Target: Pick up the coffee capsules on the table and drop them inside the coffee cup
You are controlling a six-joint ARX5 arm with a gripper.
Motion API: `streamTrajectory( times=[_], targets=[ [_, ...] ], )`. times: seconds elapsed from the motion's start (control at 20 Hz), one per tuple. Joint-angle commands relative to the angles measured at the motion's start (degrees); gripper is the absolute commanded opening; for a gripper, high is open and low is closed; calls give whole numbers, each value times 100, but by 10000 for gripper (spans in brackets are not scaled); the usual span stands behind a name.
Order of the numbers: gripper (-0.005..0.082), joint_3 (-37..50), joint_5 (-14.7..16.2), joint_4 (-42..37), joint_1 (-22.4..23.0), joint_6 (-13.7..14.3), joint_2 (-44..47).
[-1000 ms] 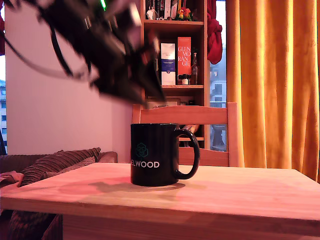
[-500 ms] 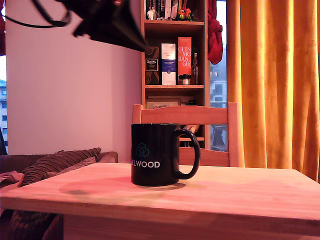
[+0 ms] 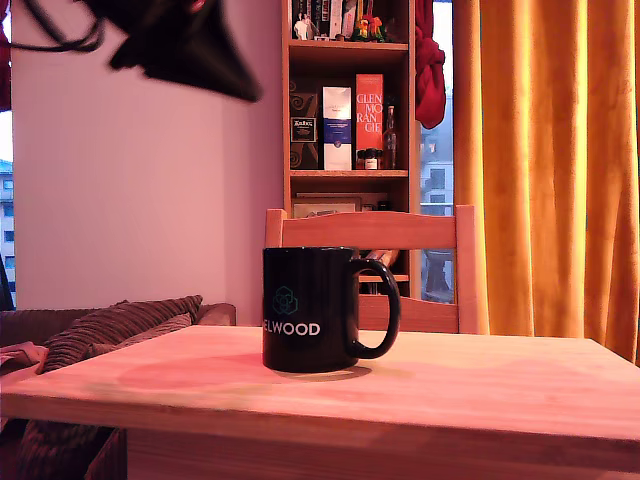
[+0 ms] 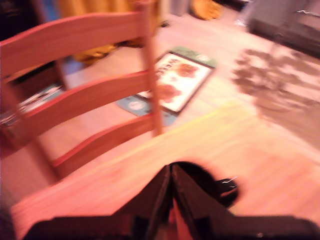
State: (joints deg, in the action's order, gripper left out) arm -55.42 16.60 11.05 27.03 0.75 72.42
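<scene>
Capsules aren't visible; coffee cup (image 3: 307, 309) stands mid-table (image 3: 480, 395), gripper (image 4: 171, 176) high at exterior view's left, fingers together.

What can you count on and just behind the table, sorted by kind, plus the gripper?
Black mug on the table: 1
Wooden chair behind the table: 1
Gripper, raised above the table: 1
Coffee capsules in sight: 0
Total: 3
</scene>
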Motion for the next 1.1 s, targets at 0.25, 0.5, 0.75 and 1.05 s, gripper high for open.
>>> streamTrajectory(
  times=[0.25,0.5,0.75,1.05],
  targets=[
    [-21,1532,269,-651,-1425,74,-1069],
    [-21,2634,258,-1029,-2214,-258,-2229],
    [-21,3713,160,-1193,-2391,-586,-3764],
    [-21,4113,-258,-457,-2391,-699,-5357]
  ],
)
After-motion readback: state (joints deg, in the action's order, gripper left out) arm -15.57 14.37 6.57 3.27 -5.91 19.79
